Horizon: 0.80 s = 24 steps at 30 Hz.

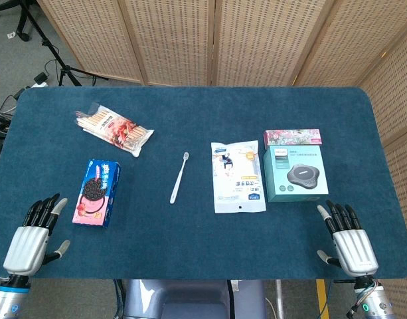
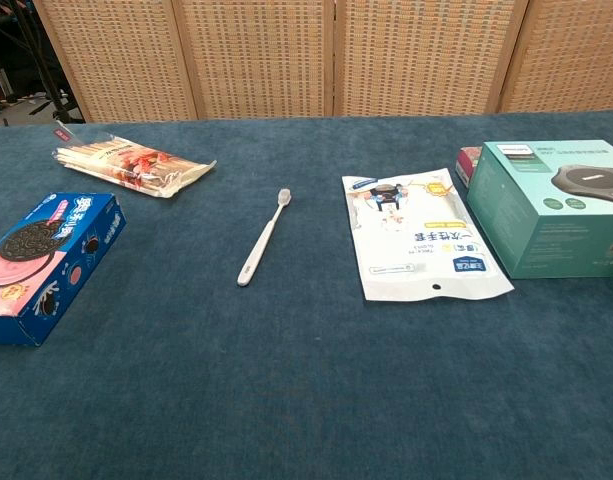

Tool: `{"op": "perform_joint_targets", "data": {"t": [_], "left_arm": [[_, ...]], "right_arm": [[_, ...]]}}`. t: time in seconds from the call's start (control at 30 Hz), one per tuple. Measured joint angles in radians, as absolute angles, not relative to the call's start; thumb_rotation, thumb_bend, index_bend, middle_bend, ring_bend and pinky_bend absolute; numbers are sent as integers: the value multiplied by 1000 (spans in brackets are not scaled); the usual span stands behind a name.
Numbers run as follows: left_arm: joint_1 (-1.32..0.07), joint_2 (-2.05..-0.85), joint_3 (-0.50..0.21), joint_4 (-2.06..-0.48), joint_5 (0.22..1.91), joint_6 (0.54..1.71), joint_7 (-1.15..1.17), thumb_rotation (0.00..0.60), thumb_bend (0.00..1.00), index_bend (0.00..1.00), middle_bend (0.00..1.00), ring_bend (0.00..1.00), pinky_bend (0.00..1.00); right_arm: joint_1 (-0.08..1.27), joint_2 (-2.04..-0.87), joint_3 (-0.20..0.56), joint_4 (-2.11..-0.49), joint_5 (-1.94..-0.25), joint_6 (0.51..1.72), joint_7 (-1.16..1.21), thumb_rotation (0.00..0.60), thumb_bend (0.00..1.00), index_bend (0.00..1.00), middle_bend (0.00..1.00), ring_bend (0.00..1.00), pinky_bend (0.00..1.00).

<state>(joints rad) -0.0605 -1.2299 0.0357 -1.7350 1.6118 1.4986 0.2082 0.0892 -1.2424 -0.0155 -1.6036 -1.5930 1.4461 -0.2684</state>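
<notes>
While both hands rest empty, fingers spread, cookie box [image 1: 97, 193] lies just beyond left hand [image 1: 32, 240]; right hand [image 1: 349, 242] sits nearer speaker box [image 1: 295, 173]. Approach cookie box squarely.

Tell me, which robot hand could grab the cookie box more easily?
Probably the left robot hand: it rests open just beside the cookie box, while the right robot hand lies across the table.

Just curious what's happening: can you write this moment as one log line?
left hand: open, by cookie box | right hand: open, by teal box | toothbrush: untouched, mid-table
</notes>
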Motion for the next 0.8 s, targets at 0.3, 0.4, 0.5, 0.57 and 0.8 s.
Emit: {"op": "perform_joint_targets", "data": {"t": [0.3,0.4,0.5,0.57,0.8], "left_arm": [[-58,-1228,40,-1738,1619,1502,211,600,250,0,0,0,75],[-58,-1228,39,-1738,1622,1505,209,600,250,0,0,0,75],[-60,-1228,36,-1737,1615,1500,207,600,250,0,0,0,75],[-61,-1229,35,-1735,1613,1498,208,600,250,0,0,0,75],[-59,-1229,36,-1738,1616,1502,213,600,252,0,0,0,75]], "right_arm": [[86,-1240,-17,-1606,-1596,1450,-265,600,131,0,0,0,0],[86,-1239,-17,-1609,-1602,1456,-263,600,131,0,0,0,0],[86,-1239,-15,-1608,-1602,1456,-265,600,131,0,0,0,0],[87,-1240,-14,-1607,-1598,1453,-267,600,131,0,0,0,0],[90,-1242,-14,-1602,-1584,1435,-271,600,130,0,0,0,0]]}}
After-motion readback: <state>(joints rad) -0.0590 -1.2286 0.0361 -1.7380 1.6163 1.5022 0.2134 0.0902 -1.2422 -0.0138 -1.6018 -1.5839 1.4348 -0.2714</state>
